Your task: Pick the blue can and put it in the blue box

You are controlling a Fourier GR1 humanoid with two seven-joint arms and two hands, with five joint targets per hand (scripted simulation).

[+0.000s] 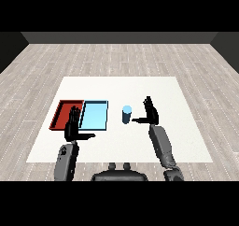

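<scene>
A blue can [127, 114] stands upright on the white table [163, 94], just right of the light blue tray [94, 115]. My right hand [150, 113] is a short way to the can's right, open, fingers straight up and thumb pointing toward the can without touching it. My left hand [73, 127] is open near the table's front, overlapping the near edges of the red tray [65, 114] and the light blue tray, thumb stretched to the right. Neither hand holds anything.
The red tray lies against the left side of the light blue tray. Both trays look bare inside. The table's front edge runs just below my hands.
</scene>
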